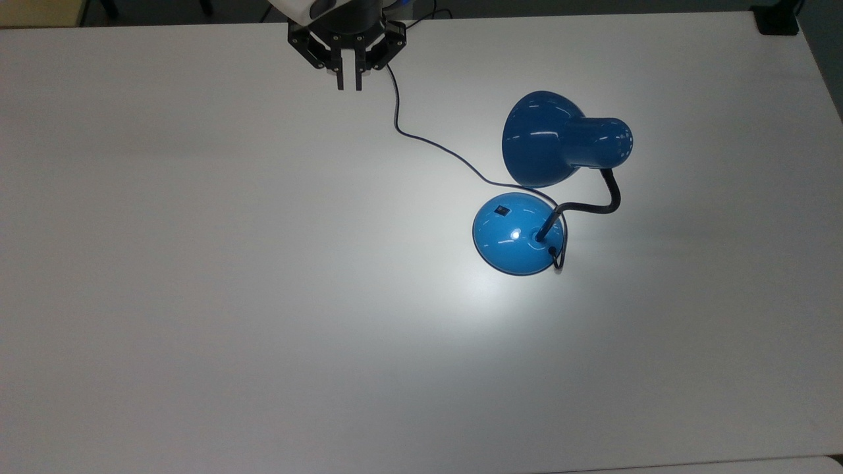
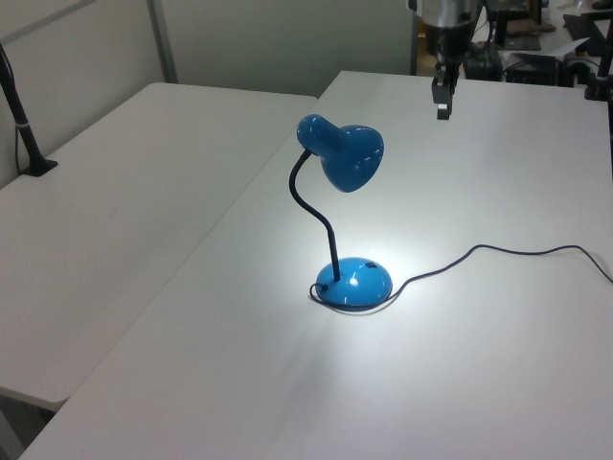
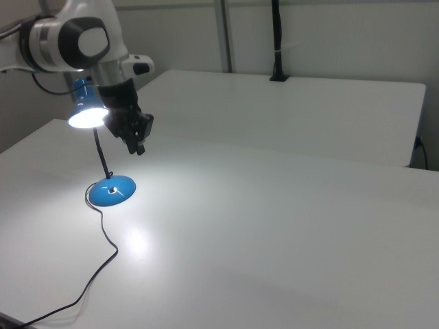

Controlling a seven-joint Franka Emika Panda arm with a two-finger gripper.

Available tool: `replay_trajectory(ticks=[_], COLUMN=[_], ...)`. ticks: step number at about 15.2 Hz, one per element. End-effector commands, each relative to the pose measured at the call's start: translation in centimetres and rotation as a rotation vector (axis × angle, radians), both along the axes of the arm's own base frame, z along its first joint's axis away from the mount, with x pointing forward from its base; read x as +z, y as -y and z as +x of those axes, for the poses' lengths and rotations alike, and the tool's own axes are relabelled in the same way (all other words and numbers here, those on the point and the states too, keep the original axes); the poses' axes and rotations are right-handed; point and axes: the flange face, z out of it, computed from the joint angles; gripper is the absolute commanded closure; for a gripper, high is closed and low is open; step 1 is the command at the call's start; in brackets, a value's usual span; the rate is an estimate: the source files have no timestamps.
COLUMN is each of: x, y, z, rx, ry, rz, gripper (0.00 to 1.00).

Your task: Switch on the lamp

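The lamp point(image 1: 556, 184) stands on the white table point(image 1: 197, 296), toward the top view's right. It is lit: a bright pool of light covers the tabletop around its round blue base point(image 1: 517, 234). Its dark cord point(image 1: 428, 141) runs across the table from the base toward the top view's upper edge. Farther back, well apart from the lamp, the gripper point(image 1: 349, 84) hangs above the table; its fingers are nearly together, holding nothing.

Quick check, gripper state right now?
Gripper: slightly open, fingers a little apart with nothing between them, up above the table and well away from the lit lamp.
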Motion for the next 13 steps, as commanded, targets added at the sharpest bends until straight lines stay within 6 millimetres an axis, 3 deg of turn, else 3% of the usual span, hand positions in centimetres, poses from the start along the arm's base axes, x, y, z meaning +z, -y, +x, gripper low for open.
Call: replay_trajectory(ticks=[1, 3, 4, 8, 13], x=[3.4, 4.3, 4.7, 6.0, 6.1], y=[1.4, 1.4, 2.1, 3.2, 3.5], z=[-0.5, -0.7, -1.0, -1.6, -1.7], rx=[-0.086, -0.098, -0.105, -0.124, -0.136], ry=[0.024, 0.010, -0.009, 0.008, 0.009], rz=[-0.020, -0.022, -0.025, -0.029, -0.029], gripper=[0.28, 0.05, 0.00, 0.00, 0.00])
